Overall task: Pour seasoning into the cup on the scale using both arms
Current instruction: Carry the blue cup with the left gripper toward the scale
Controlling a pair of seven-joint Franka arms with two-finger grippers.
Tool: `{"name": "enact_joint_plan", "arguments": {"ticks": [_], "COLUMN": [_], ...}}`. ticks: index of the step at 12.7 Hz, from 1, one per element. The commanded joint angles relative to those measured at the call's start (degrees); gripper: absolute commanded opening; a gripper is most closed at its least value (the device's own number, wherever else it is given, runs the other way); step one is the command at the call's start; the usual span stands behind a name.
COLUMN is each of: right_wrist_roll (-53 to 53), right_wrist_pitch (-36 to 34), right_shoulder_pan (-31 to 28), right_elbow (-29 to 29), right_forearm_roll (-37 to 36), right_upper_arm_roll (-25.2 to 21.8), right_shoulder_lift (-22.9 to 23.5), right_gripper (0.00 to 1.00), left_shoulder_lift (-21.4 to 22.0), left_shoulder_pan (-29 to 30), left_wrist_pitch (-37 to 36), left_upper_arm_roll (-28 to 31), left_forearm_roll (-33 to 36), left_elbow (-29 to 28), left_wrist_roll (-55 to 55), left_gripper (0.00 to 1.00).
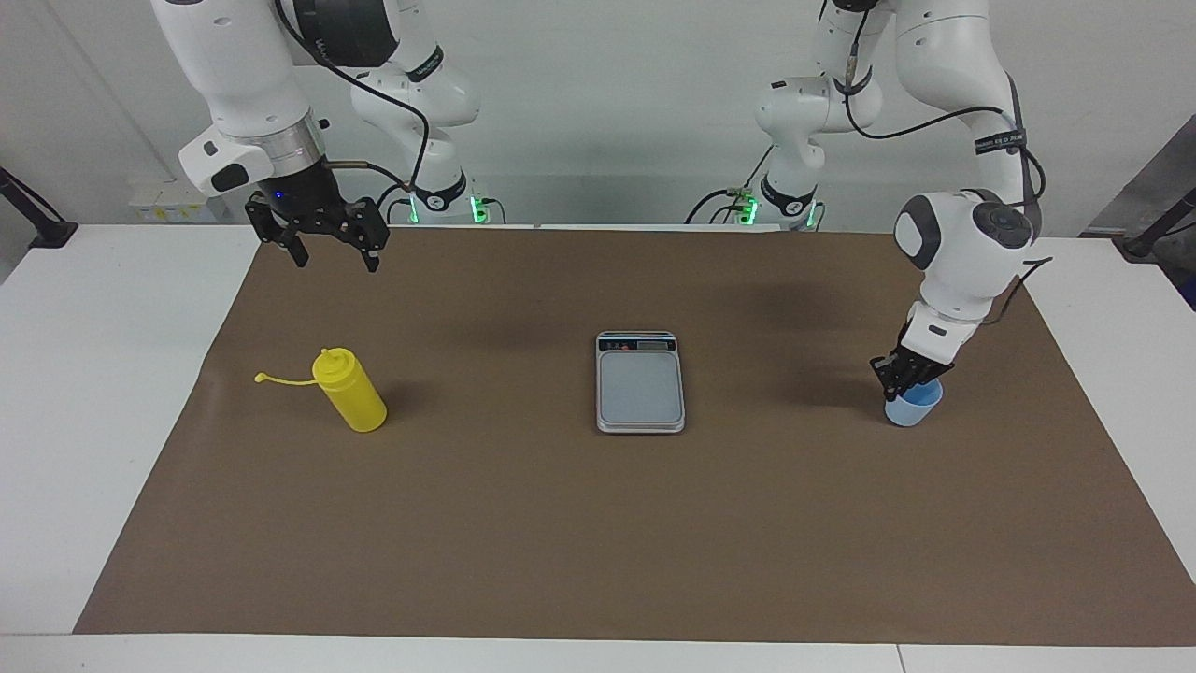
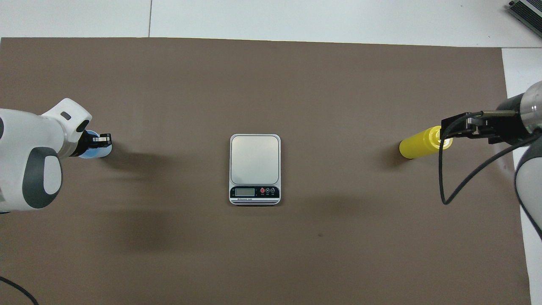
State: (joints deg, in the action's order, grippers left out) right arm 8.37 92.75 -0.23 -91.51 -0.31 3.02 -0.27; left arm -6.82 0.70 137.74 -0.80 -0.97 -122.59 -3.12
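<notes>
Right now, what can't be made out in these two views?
- Overhead view: the cup is mostly covered by the left hand and its wrist.
- Overhead view: the seasoning bottle's cap end is covered by the raised right hand.
- Both views: the scale's display reading is too small.

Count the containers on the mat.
2. The blue cup stands at the left arm's end, its rim pinched by the left hand. The yellow seasoning bottle stands at the right arm's end, untouched. Nothing looks hidden.
</notes>
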Motion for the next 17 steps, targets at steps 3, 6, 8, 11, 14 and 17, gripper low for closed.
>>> {"name": "enact_joint_plan", "arguments": {"ticks": [3, 6, 8, 11, 14, 17], "right_wrist_roll": [0.3, 0.3, 0.3, 0.3, 0.3, 0.3], "right_wrist_pitch": [0.4, 0.4, 0.4, 0.4, 0.4, 0.4], "right_shoulder_pan": [-0.7, -0.7, -0.7, -0.7, -0.7, -0.7], "right_elbow": [-1.5, -1.5, -1.5, -1.5, -1.5, -1.5], "right_forearm_roll": [0.8, 0.8, 0.8, 0.8, 0.8, 0.8], "right_upper_arm_roll": [0.5, 0.5, 0.5, 0.5, 0.5, 0.5], "right_shoulder_lift": [-1.2, -1.2, -1.2, -1.2, -1.2, -1.2], "right_gripper": [1.0, 1.0, 1.0, 1.0, 1.0, 1.0], "left_shoulder_lift": [-2.7, -4.3, -4.5, -5.7, -6.2, -6.3], "left_shoulder_pan": [-1.0, -1.2, -1.2, -1.2, -1.4, -2.3], "left_wrist_pitch": [-5.8, -12.1, -16.2, -22.7, -25.7, -28.7], "left_upper_arm_roll": [-1.7, -7.4, -13.1, -20.0, -24.8, -29.1], "left_forearm_roll": [-0.5, 4.1, 11.1, 16.0, 17.1, 19.2], "left_elbow": [6.5, 12.4, 14.7, 18.9, 20.0, 20.4], "left_wrist_roll": [-7.0, -20.1, -33.3, -46.4, -54.9, -63.6], "left_gripper": [0.0, 0.0, 0.0, 0.0, 0.0, 0.0]}}
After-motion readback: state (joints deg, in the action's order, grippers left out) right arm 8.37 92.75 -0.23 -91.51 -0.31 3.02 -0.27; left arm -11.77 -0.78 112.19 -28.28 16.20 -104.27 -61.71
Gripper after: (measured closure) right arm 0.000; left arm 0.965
